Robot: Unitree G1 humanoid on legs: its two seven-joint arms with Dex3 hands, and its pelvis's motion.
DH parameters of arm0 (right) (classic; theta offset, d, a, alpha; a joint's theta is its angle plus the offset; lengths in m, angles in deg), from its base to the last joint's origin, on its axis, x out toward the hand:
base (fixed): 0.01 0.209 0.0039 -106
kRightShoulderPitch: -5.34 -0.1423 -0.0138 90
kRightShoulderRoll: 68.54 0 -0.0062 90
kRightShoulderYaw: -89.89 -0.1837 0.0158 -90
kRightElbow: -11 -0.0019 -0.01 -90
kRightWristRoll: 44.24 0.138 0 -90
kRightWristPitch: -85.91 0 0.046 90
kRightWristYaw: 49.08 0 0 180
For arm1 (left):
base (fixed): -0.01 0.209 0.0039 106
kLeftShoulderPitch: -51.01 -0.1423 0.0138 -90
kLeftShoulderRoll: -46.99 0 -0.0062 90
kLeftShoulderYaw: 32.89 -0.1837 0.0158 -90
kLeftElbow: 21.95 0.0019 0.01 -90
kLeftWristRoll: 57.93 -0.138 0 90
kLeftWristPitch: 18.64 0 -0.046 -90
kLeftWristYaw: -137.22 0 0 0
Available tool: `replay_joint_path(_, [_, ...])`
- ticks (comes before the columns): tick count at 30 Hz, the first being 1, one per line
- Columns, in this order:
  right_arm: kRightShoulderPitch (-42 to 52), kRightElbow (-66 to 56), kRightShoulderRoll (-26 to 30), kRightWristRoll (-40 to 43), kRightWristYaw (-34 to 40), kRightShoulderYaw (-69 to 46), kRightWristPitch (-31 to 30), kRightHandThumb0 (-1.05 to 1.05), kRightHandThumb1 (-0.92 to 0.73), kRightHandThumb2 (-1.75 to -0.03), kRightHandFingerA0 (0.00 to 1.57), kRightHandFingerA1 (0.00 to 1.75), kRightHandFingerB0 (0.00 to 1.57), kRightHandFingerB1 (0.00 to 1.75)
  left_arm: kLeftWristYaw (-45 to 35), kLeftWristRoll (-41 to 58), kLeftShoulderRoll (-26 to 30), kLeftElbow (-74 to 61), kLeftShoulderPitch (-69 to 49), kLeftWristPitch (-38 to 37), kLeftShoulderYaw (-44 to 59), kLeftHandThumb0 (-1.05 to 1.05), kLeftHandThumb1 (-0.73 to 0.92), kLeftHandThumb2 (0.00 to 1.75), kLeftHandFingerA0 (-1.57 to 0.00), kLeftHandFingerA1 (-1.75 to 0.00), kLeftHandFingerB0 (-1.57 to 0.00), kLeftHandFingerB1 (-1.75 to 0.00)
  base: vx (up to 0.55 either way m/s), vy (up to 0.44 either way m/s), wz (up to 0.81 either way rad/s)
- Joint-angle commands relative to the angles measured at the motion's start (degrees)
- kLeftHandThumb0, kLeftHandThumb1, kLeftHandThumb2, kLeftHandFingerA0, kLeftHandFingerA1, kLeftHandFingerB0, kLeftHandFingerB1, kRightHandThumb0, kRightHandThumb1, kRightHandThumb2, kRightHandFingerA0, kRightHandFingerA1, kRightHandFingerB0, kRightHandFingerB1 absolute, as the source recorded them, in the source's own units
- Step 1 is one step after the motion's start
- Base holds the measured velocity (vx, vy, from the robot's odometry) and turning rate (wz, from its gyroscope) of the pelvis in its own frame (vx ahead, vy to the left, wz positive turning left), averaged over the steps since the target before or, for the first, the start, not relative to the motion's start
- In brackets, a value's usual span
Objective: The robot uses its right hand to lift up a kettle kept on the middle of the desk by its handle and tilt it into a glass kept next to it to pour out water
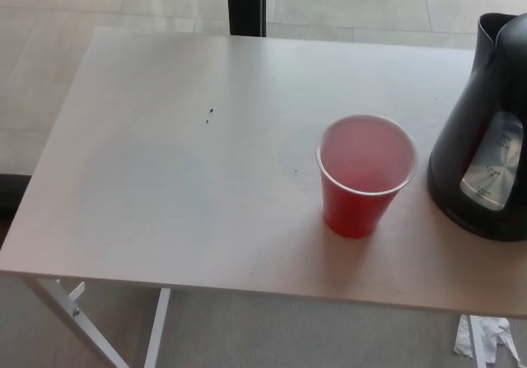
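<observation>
From my head camera I look down on a pale wooden desk [189, 179] that fills most of the picture. Neither of my 2 hands shows here, so I cannot tell how far either is open or whether it has hold of anything.

The kettle [486, 129] stands upright at the right edge of the picture, on the desk's right side, and is partly cut off by the frame. It is black and glossy, with a pale water-level window on its side facing me. Its spout points toward the upper left. I cannot see its handle.

Just beside the kettle, to its left, stands 1 red cup [365, 174], upright and open at the top, with a whitish rim. The 2 stand apart with a narrow strip of bare desk between them.

Some tiny dark specks [209, 117] lie on the desk well to the left of the cup. A white metal leg [78, 314] shows under the desk's near left corner, and some crumpled white paper [486, 339] lies on the floor at the lower right.
</observation>
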Motion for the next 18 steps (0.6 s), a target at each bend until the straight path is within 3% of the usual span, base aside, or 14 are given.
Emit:
replay_joint_path(1, [11.98,43.26,7.8,19.63,22.61,-45.68,18.0,-0.39,-0.66,-0.59,0.04,0.7,0.11,0.51,2.06,2.09,-0.04,0.66,-0.15,-0.02,1.94,-0.83,0.89,0.66,-0.42,-0.58,-0.29,-0.55,0.0,0.0,0.09])
replay_joint_path(4, [13.16,48.58,10.32,13.02,18.06,-37.99,24.2,-0.5,-0.63,-0.59,0.14,0.72,0.18,0.5,1.05,3.5,0.13,0.25,0.13,-2.11,3.53,-0.81,0.86,0.66,-0.37,-0.54,-0.26,-0.51,0.0,0.0,0.0])
replay_joint_path(5, [13.22,49.24,10.93,12.67,14.91,-37.17,26.78,-0.44,-0.6,-0.58,0.44,1.29,0.27,0.45,0.25,5.17,0.25,-1.04,0.83,-3.35,5.1,-0.83,0.72,0.8,-0.34,-0.58,-0.25,-0.53,0.0,0.0,0.0])
replay_joint_path(6, [13.87,46.13,10.81,12.24,12.97,-37.79,26.5,-0.47,-0.59,-0.58,0.6,1.14,0.27,0.45,-0.01,6.33,0.6,-2.53,1.61,-4.42,6.28,-0.78,0.86,0.66,-0.34,-0.56,-0.28,-0.52,0.0,0.0,0.0])
replay_joint_path(7, [14.15,44.92,10.83,12.08,12.62,-38.22,26.16,-0.55,-0.59,-0.58,0.35,0.96,0.2,0.46,-1.25,6.98,0.95,-2.92,1.9,-4.64,6.88,-0.75,0.84,0.65,-0.28,-0.57,-0.27,-0.52,0.0,0.0,0.0])
replay_joint_path(8, [14.52,44.69,12.05,12.07,11.95,-39.06,25.88,-0.62,-0.5,-0.81,0.29,0.63,0.11,0.46,-3.55,8.13,1.98,-4.14,2.49,-5.22,7.97,-0.77,0.84,0.65,-0.31,-0.53,-0.3,-0.5,0.0,0.0,0.0])
replay_joint_path(10, [14.11,46.95,13.87,12.14,11.33,-39.45,26.33,-0.62,-0.5,-0.81,0.29,0.63,0.11,0.46,-4.25,8.45,2.95,-5.34,2.69,-5.62,8.7,-0.77,0.84,0.65,-0.31,-0.53,-0.3,-0.5,0.0,0.0,0.0])
replay_joint_path(12, [13.27,51.98,16.96,13.59,11.19,-40.82,26.27,-0.54,-0.64,-0.6,0.13,0.55,0.12,0.37,-5.67,9.35,4.21,-6.29,3.04,-6.33,10.1,-0.75,0.84,0.65,-0.35,-0.56,-0.33,-0.51,0.0,0.0,0.0])
replay_joint_path(13, [13.69,57.29,19.56,14.25,11.19,-41.46,28.3,-0.34,-0.48,-1.01,0.03,0.54,0.0,0.51,-6.44,9.32,5.14,-6.02,2.74,-6.05,10.5,-0.72,0.86,0.66,-0.33,-0.54,-0.3,-0.5,0.0,0.0,0.0])
replay_joint_path(14, [13.62,57.59,19.68,14.23,11.1,-41.5,28.44,-0.34,-0.48,-1.01,0.03,0.54,0.0,0.51,-6.46,9.28,5.12,-6.04,2.74,-6.03,10.57,-0.72,0.86,0.66,-0.33,-0.54,-0.3,-0.5,0.0,0.0,0.0])
replay_joint_path(15, [12.67,58.66,19.98,15.79,12.13,-43.07,27.83,-0.61,-0.47,-0.79,0.13,0.61,0.12,0.46,-6.41,9.15,5.36,-6.05,2.53,-6.05,10.75,-0.73,0.85,0.65,-0.34,-0.58,-0.32,-0.53,0.0,0.0,0.0])
replay_joint_path(16, [12.08,60.58,20.89,18.0,13.76,-45.45,27.04,-0.56,-0.46,-0.78,0.2,0.71,0.13,0.5,-5.86,8.85,5.63,-4.83,1.7,-5.7,10.96,-0.71,0.86,0.65,-0.33,-0.56,-0.28,-0.51,0.0,0.0,0.0])
replay_joint_path(17, [11.91,61.43,21.51,18.93,15.53,-46.92,25.94,-0.5,-0.59,-0.57,0.1,0.84,0.15,0.47,-5.18,8.71,5.55,-3.57,0.99,-5.54,11.31,-0.72,0.85,0.65,-0.35,-0.55,-0.29,-0.5,0.0,0.0,0.0])
replay_joint_path(18, [12.11,61.6,21.62,18.79,16.25,-47.23,25.41,-0.54,-0.5,-0.8,0.34,0.85,0.1,0.52,-4.67,8.75,5.47,-2.83,0.58,-5.22,11.69,-0.79,0.71,0.79,-0.34,-0.56,-0.27,-0.52,0.0,0.0,0.0])
